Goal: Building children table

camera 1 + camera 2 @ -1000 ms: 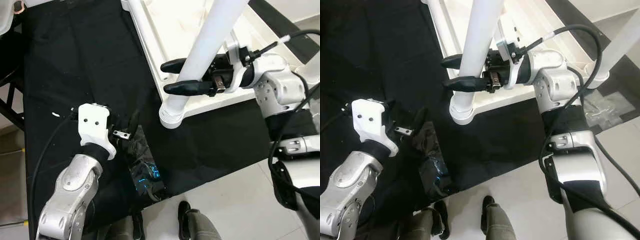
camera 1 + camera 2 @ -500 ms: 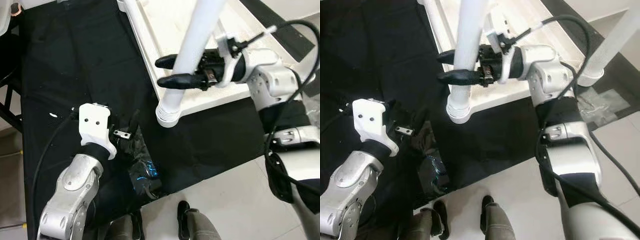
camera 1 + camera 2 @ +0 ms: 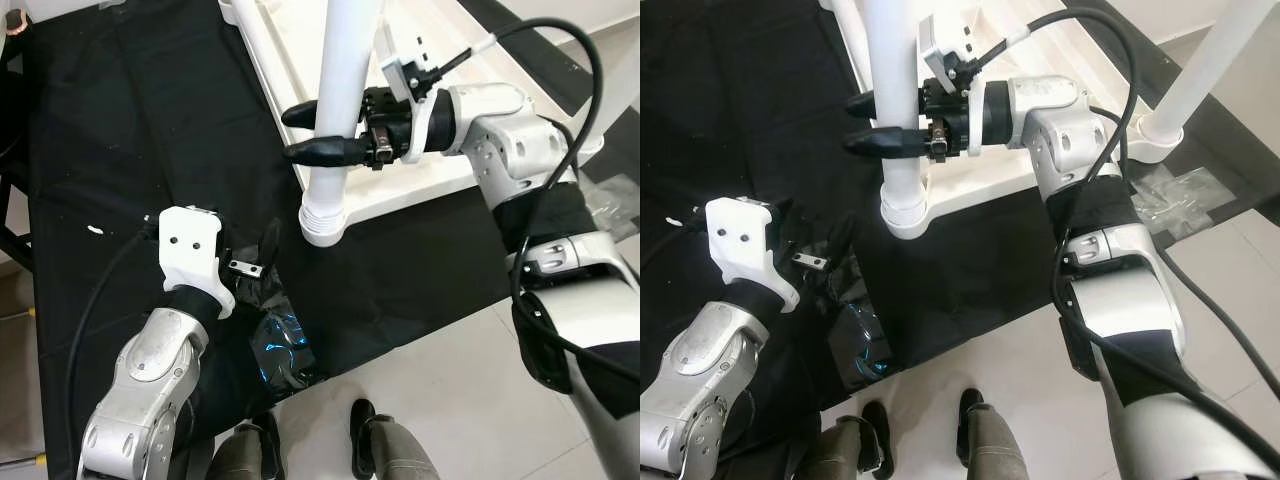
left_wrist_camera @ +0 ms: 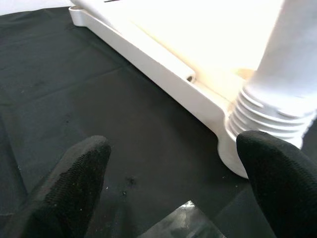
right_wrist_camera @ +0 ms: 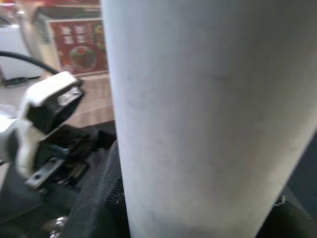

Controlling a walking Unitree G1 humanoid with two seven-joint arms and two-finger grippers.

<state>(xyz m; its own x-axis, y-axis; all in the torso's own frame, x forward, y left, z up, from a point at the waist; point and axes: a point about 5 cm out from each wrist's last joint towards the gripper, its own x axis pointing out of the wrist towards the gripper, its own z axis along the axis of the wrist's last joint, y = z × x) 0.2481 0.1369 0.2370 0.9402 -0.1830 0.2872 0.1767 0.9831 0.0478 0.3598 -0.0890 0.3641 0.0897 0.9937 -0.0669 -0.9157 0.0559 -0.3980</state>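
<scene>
**Leg brought upright at tabletop corner**

We find the right pincer (image 3: pixel 312 132) clamped on the white leg (image 3: pixel 340 90), which now stands nearly upright; a second ago it leaned toward 1 o'clock. Its ribbed foot (image 3: pixel 323 222) sits at the corner of the upturned white tabletop (image 3: pixel 300 60). At 8 o'clock, the left pincer (image 4: pixel 173 178) hangs spread wide above the black cloth (image 3: pixel 130 120).

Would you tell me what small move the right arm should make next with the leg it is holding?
Probably a further turn: the right gripper is shut on the white leg, whose ribbed end stands upright at the tabletop's corner, apparently not fully seated.
</scene>
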